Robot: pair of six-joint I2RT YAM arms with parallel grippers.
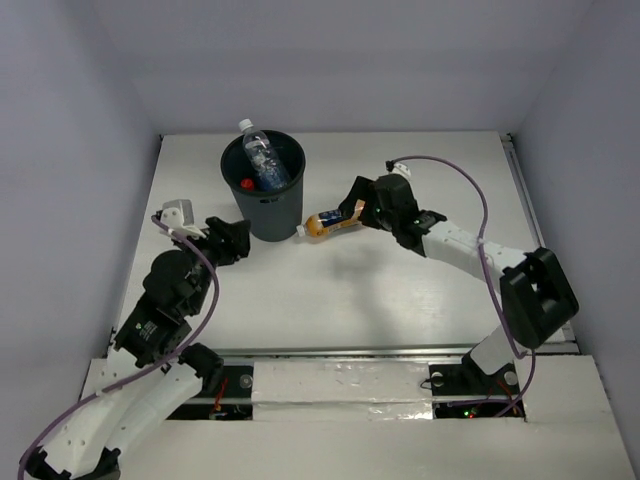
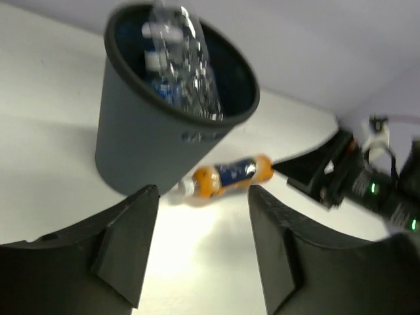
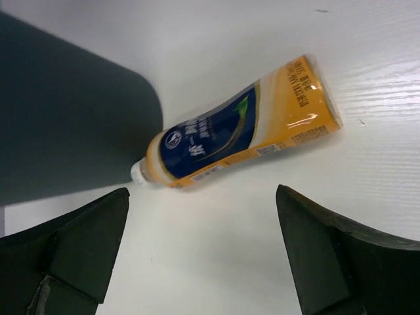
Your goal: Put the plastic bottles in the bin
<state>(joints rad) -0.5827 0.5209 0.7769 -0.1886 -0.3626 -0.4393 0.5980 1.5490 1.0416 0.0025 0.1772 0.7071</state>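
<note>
Left pincer point(image 1: 236, 240) is partly open and empty, parked just beside the bin point(image 1: 272, 218) on its near-left side, probably to stay out of the drop path. Right pincer point(image 3: 201, 190) is spread wide with nothing in it, facing the orange bottle point(image 3: 243, 131), so it looks lined up for a pick. That bottle lies flat on the tabletop point(image 1: 400, 300), cap end at the bin's foot, and it's the only one I see outside. Inside the bin a clear bottle point(image 1: 260, 155) leans with its neck over the rim, a red cap point(image 1: 246, 183) beside it.

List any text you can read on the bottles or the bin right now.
Nothing can be read clearly.
orange bottle, dark blue label: white logo and lettering, too blurred to read.
orange bottle, base end: small dark print, too small to read.
bin: faint marks under the rim, blurred; cannot tell if they are text.
clear bottles in the bin: labels too small to read.
</note>
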